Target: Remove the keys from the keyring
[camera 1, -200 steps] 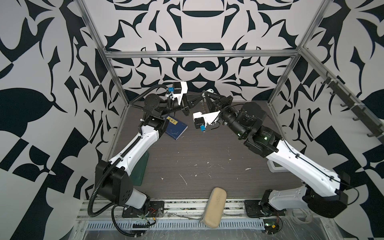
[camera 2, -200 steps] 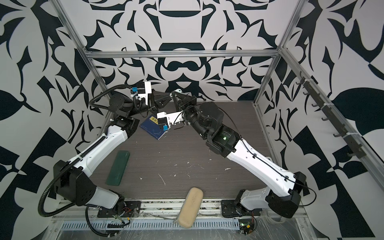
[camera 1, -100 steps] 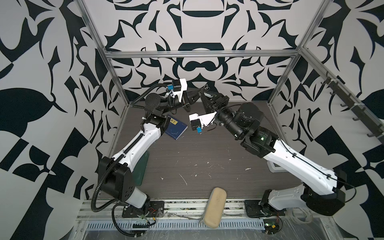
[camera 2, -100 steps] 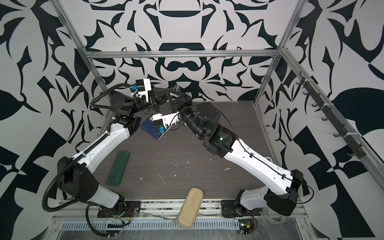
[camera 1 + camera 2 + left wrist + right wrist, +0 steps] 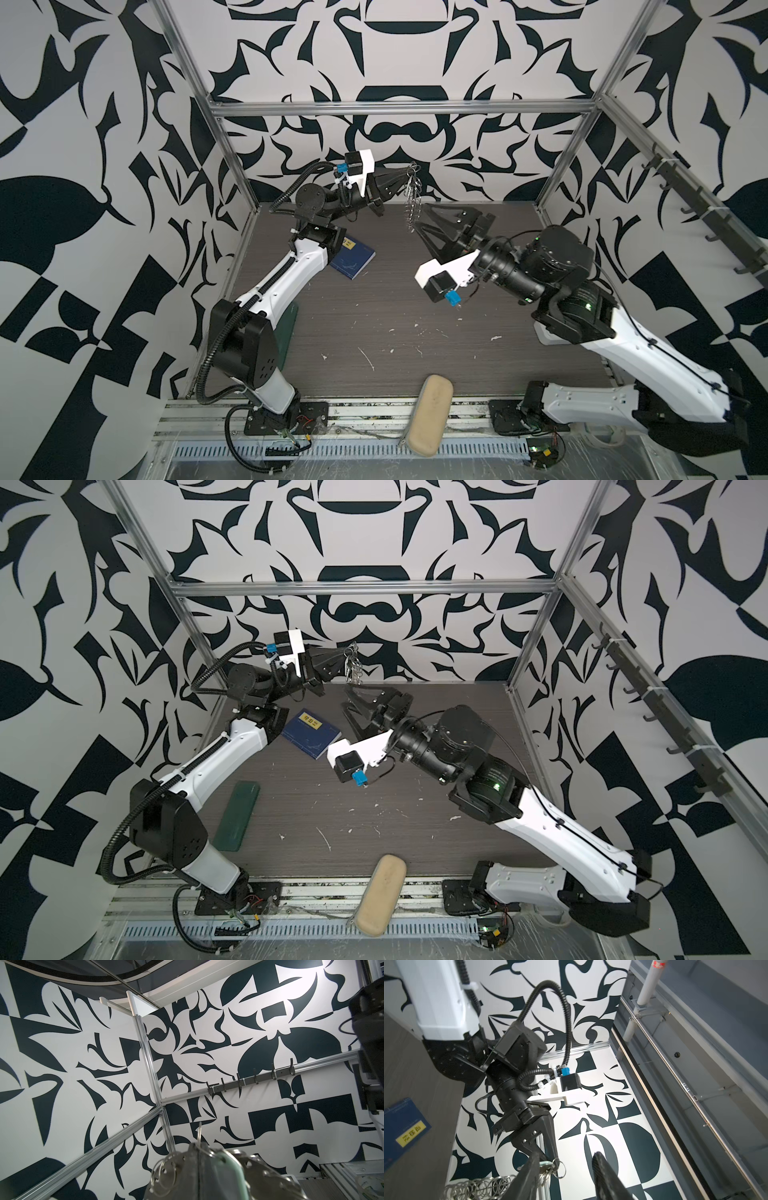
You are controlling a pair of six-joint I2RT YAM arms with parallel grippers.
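Dark wood-grain table [image 5: 498, 365], patterned black-and-white walls [image 5: 395, 62]; a blue book [image 5: 353, 259] is taken as the reference. Beyond the book toward the back wall, and raised off the table, the keyring [image 5: 412, 195] is held by the left gripper [image 5: 401, 179], jaws clamped on its rim. The keys [image 5: 228, 1167], with the mint-green tag, are seen right at the clamped spot. The right gripper [image 5: 417, 218] is placed across the keyring from the book, jaws parted, nothing gripped; contact with the ring's lower rim cannot be told. A green case [image 5: 237, 812] and a beige case [image 5: 430, 409] are noted nearer the front edge than the book.
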